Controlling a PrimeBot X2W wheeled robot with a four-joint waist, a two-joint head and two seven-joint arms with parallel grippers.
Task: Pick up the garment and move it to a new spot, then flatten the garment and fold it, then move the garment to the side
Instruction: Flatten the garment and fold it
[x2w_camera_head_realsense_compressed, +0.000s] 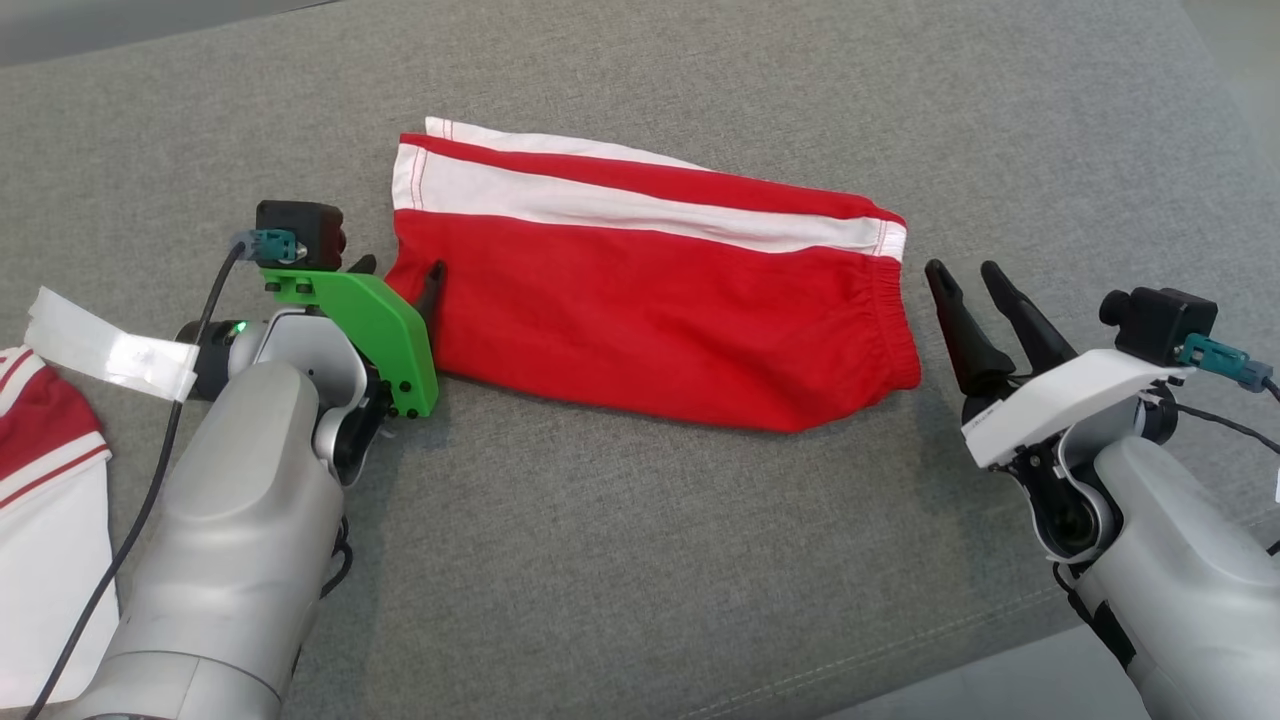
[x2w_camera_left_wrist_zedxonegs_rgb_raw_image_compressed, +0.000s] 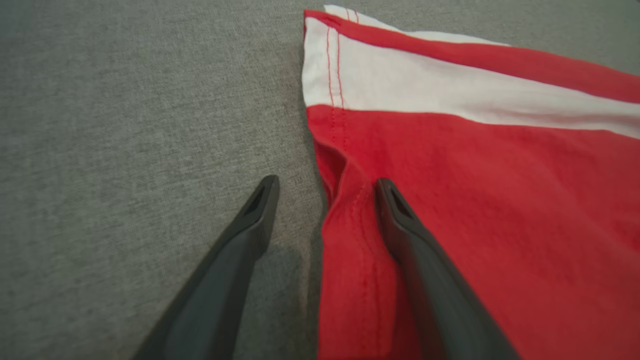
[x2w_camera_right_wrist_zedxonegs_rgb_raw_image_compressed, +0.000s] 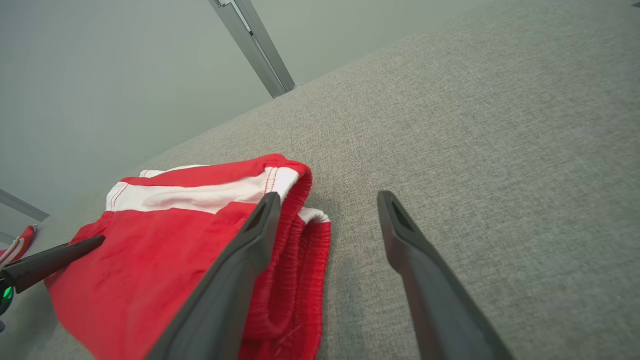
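Red garment (x2w_camera_head_realsense_compressed: 650, 310) on grey fabric (x2w_camera_head_realsense_compressed: 640, 560), pale wall (x2w_camera_right_wrist_zedxonegs_rgb_raw_image_compressed: 100, 75)

The left arm (x2w_camera_head_realsense_compressed: 230, 520) is a smooth silver-grey shell with a bright green bracket (x2w_camera_head_realsense_compressed: 365, 325) dotted with black screws. Atop the green bracket sits a boxy black camera (x2w_camera_head_realsense_compressed: 300, 232) with a teal connector (x2w_camera_head_realsense_compressed: 272, 243) and a black cable (x2w_camera_head_realsense_compressed: 158, 478), and beside that bracket are a small green light (x2w_camera_head_realsense_compressed: 238, 327) and a strip of white tape (x2w_camera_head_realsense_compressed: 110, 345). The right arm (x2w_camera_head_realsense_compressed: 1190, 590) has the same shell but a white bracket (x2w_camera_head_realsense_compressed: 1060, 400), its own black camera unit (x2w_camera_head_realsense_compressed: 1160, 320) and teal plug (x2w_camera_head_realsense_compressed: 1215, 352); both arms end in long, dark, tapered jaws.
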